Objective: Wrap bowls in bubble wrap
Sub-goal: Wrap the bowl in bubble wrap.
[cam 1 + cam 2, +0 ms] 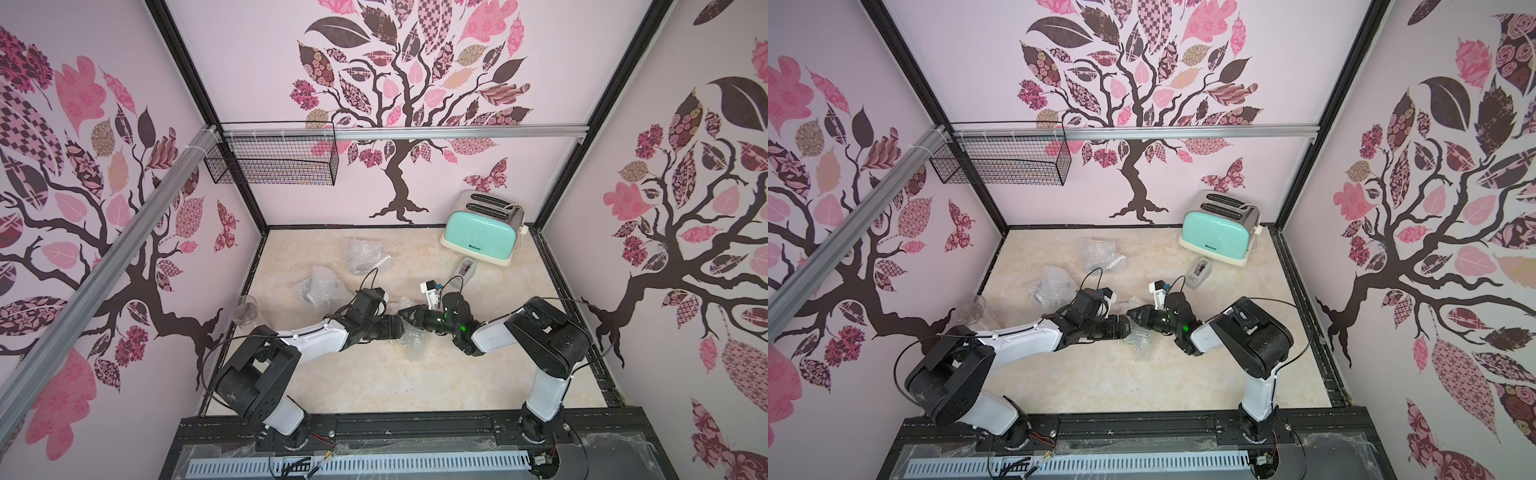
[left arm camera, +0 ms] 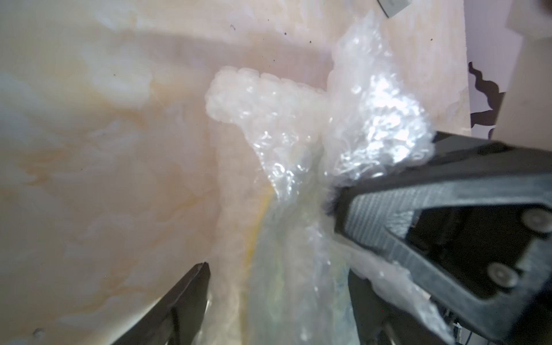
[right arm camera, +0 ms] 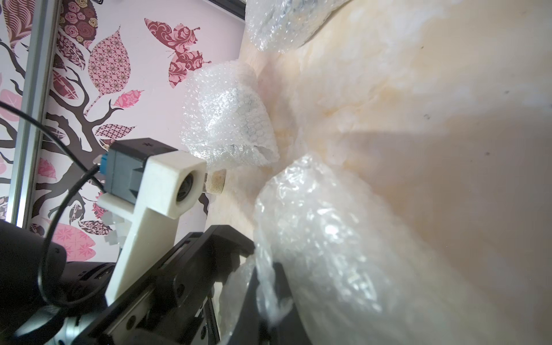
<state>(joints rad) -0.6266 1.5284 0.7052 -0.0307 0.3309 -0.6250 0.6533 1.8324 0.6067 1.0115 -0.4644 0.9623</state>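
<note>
A crumpled bundle of bubble wrap (image 1: pixel 409 338) lies mid-table between both arms. My left gripper (image 2: pixel 280 268) is open, its jaws wide on either side of this bundle (image 2: pixel 286 179). A yellow tint of a bowl (image 2: pixel 260 221) shows through the plastic. My right gripper (image 3: pixel 268 283) is shut on a fold of the same bubble wrap (image 3: pixel 322 239), meeting the left gripper (image 1: pixel 397 328) tip to tip in both top views. Two more wrapped bundles (image 1: pixel 363 253) (image 1: pixel 320 286) lie further back on the left. The bowls inside them are almost hidden.
A mint toaster (image 1: pixel 482 226) stands at the back right, with a small tape dispenser (image 1: pixel 467 268) in front of it. A clear glass (image 1: pixel 245 309) stands by the left wall. A wire basket (image 1: pixel 274 160) hangs on the back rail.
</note>
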